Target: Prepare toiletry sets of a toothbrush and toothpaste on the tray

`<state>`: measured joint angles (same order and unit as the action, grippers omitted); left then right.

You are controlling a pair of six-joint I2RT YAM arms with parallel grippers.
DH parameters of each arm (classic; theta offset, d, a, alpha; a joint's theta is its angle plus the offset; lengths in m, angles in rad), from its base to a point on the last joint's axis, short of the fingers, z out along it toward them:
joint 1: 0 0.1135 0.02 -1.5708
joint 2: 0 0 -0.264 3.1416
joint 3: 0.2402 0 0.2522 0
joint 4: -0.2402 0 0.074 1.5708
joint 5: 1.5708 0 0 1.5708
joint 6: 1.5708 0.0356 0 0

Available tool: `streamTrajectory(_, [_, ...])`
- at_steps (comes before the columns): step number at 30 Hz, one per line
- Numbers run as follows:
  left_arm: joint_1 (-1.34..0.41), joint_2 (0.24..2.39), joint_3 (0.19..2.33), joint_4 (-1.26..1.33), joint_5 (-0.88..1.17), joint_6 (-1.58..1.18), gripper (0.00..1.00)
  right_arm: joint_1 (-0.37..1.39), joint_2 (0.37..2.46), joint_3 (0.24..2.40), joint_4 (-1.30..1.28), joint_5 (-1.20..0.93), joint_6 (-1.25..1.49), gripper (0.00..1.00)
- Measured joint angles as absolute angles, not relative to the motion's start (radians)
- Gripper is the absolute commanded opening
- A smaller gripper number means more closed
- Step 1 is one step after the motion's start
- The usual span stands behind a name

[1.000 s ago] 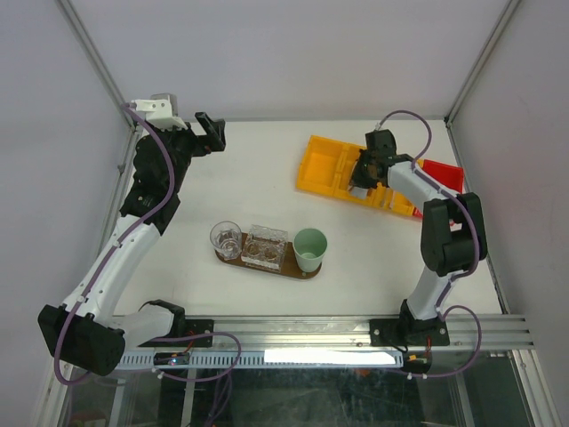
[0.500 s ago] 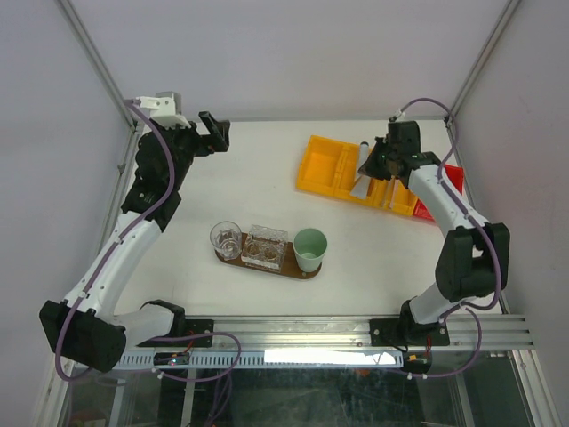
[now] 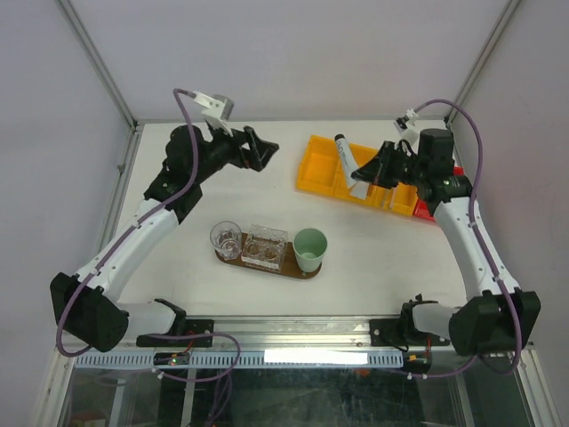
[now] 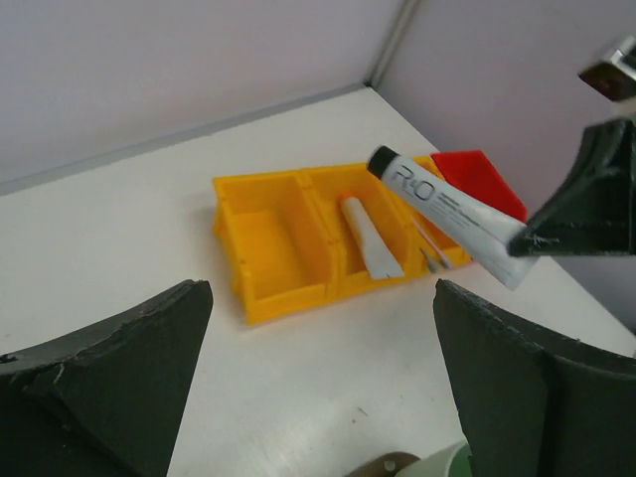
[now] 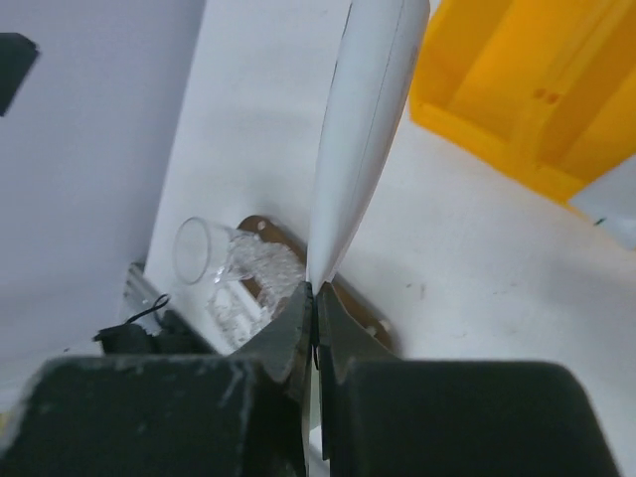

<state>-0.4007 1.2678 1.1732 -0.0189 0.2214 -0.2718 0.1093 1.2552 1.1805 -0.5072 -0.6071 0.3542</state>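
The right jaws are clamped tight on the flat, crimped end of a white toothpaste tube [image 4: 447, 209]. The tube sticks straight out in front of them, with its black cap at the far tip. It hangs in the air over the yellow bin [image 4: 260, 288], and nothing else touches it.

The tube looks light and soft. A squeeze on the fat middle would squash it, and paste could push at the cap. The flat end is the stiff part, so it is a good place to pinch. But the long tube is held by one thin edge, so it may wobble. Its smooth skin could slip too, so I think it wants a slow ride.

The tray [image 3: 307, 273] sits well below and ahead of the right jaws, with a glass [image 3: 225, 238] and a green cup [image 3: 310, 245] on it. I can see no tube or brush there, so the job looks only just begun.

The left jaws are spread wide with nothing between them. Ahead of them in the bin lie one more tube [image 4: 370, 238] and some thin brushes [image 4: 427, 250]. The brushes look light and stiff, and would be best pinched near the middle.
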Motion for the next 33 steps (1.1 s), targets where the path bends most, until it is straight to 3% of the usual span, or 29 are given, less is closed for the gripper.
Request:
streamTrajectory(5, [-0.64, 1.264, 1.174, -0.043, 0.216, -0.152, 0.99, 0.111, 1.139, 1.068, -0.407, -0.707, 0.545, 0.0])
streamTrajectory(10, [-0.891, 1.214, 1.165, -0.096, 0.087, -0.062, 0.98, 0.133, 1.044, 0.978, -0.324, -0.709, 0.714, 0.0])
streamTrajectory(19, [-1.194, 1.076, 1.097, -0.115, -0.202, -0.134, 0.96, 0.22, 0.865, 0.807, -0.212, -0.643, 0.881, 0.0])
streamTrajectory(25, [-1.292, 1.182, 1.177, -0.245, -0.407, -0.146, 0.96, 0.238, 0.936, 0.831, -0.202, -0.608, 0.884, 0.0])
streamTrajectory(33, [-1.297, 1.368, 1.437, -0.5, -0.599, -0.17, 0.91, 0.241, 1.019, 0.984, -0.399, -0.415, 0.9, 0.0])
